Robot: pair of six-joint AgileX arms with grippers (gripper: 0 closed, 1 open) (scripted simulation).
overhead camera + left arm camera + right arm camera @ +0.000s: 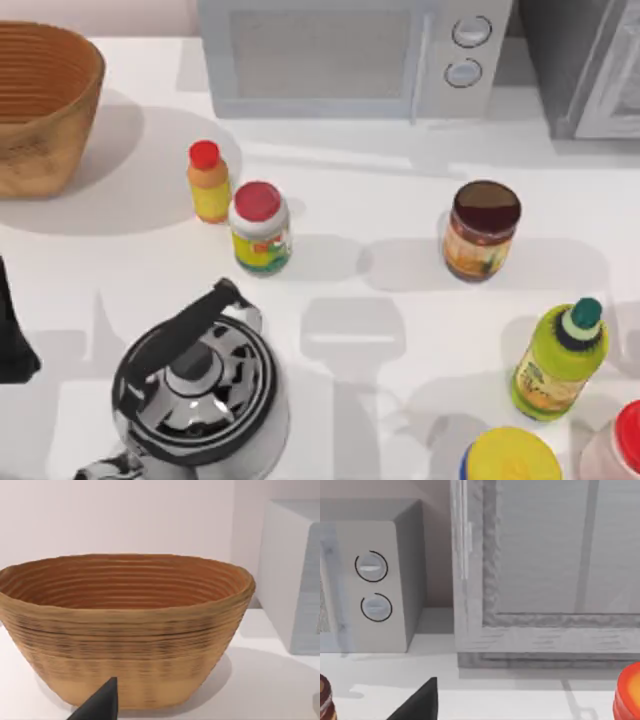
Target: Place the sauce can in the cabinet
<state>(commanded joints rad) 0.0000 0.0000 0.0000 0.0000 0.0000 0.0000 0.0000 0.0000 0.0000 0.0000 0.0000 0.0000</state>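
The sauce can (482, 231), a short jar with a dark brown lid and orange label, stands upright on the white table right of centre; its edge (323, 696) shows in the right wrist view. The grey cabinet (585, 70) sits at the back right corner, behind the can. Its light panelled door (545, 555) faces the right wrist camera, and I cannot tell whether it is ajar. My left arm (12, 330) is parked at the left edge, with one dark fingertip (102, 705) before the basket. A right fingertip (420, 702) points toward the cabinet.
A white microwave (350, 55) stands left of the cabinet, a woven basket (40, 105) at the back left. A red-lidded jar (260, 228), a small orange bottle (208, 182) and a kettle (195, 385) crowd the left half. A green bottle (560, 360) and lidded containers (510, 458) sit front right.
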